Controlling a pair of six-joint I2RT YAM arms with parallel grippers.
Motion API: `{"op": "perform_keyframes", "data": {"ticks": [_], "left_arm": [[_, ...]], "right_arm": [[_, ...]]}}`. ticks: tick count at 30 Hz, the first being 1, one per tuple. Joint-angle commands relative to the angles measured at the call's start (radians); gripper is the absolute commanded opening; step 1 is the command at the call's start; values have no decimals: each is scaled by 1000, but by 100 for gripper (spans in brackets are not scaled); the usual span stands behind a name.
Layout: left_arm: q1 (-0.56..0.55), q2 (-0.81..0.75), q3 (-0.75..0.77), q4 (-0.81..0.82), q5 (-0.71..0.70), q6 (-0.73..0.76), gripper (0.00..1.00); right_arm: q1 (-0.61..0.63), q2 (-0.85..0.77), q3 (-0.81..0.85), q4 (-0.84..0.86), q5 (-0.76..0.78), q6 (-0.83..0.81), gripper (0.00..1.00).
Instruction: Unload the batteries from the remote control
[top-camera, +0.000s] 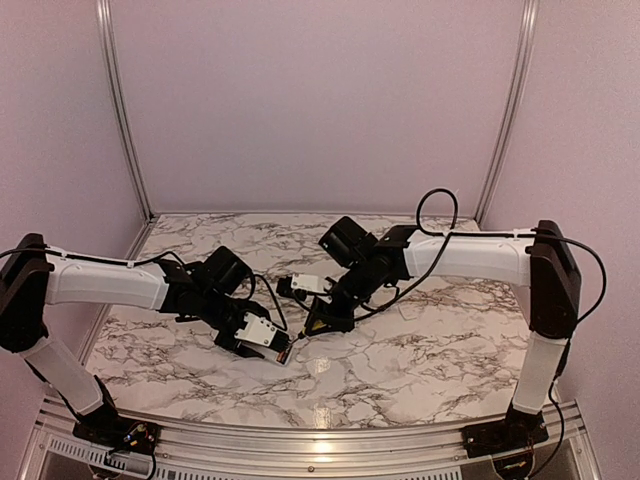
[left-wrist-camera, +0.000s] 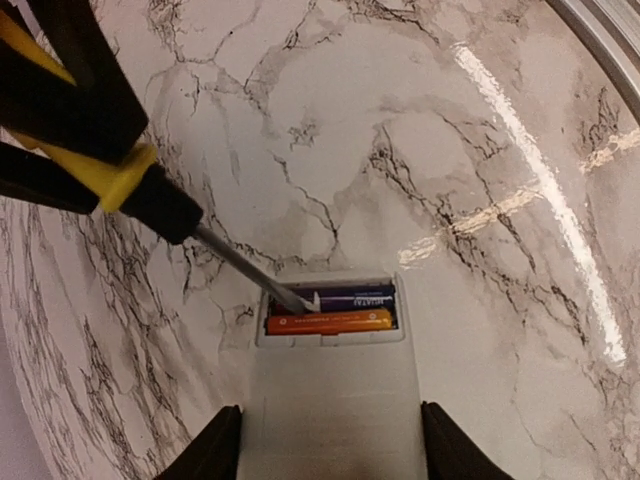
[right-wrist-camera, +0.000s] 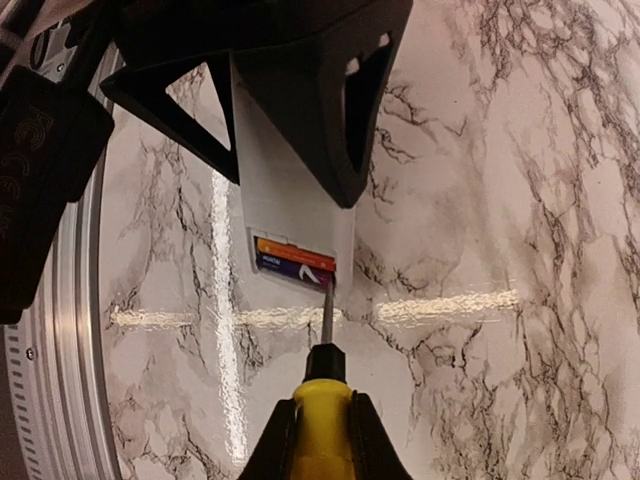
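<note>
The white remote control (left-wrist-camera: 335, 400) is held tilted above the marble, and my left gripper (left-wrist-camera: 330, 445) is shut on its sides with a black finger (left-wrist-camera: 215, 450) on each edge. Its open bay holds two batteries side by side, an orange one (left-wrist-camera: 330, 321) and a purple one (left-wrist-camera: 360, 297). My right gripper (right-wrist-camera: 320, 440) is shut on a yellow-handled screwdriver (right-wrist-camera: 320, 425). The screwdriver's metal tip (left-wrist-camera: 298, 301) sits at one end of the purple battery. In the top view the remote control (top-camera: 262, 333) is between both grippers at the table's middle front.
The marble table top (top-camera: 420, 350) spreads around the remote. An aluminium rail (right-wrist-camera: 60, 400) runs along the near table edge. Purple walls and corner posts close the back and sides.
</note>
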Motion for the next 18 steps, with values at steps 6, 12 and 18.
{"op": "perform_keyframes", "data": {"ticks": [6,12,18], "left_arm": [[25,11,98,178,-58,23,0],[27,10,102,149,-68,27,0],[28,-15,84,114,-50,-12,0]], "right_arm": [[65,4,9,-13,-204,-22,0],[60,-30,-31,11,-143,-14,0],[6,-150,-149,94,-75,52,0]]}}
